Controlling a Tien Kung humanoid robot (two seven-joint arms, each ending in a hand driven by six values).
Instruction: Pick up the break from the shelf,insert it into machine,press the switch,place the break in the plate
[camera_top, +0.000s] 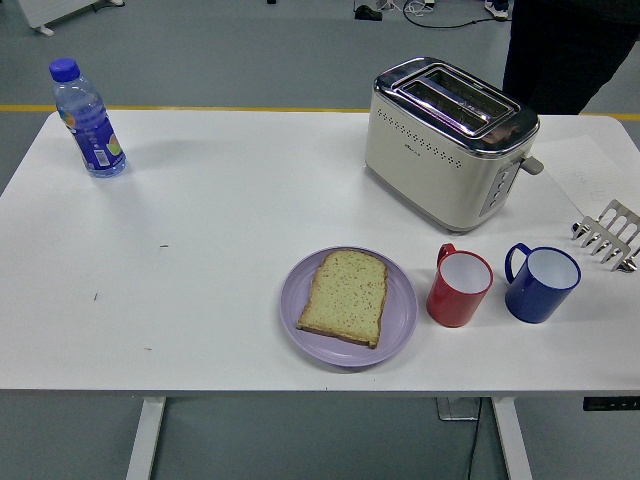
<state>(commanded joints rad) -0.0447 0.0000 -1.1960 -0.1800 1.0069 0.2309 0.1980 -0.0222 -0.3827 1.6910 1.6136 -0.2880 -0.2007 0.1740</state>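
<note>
A slice of toasted bread lies flat on a purple plate at the table's front middle. The cream and chrome toaster stands at the back right with both slots empty and its lever on the right end. A small metal rack, the shelf, stands empty at the right edge. Neither robot hand is in view.
A red mug and a blue mug stand right of the plate. A blue water bottle stands at the back left. A person in dark clothes stands behind the table's far right.
</note>
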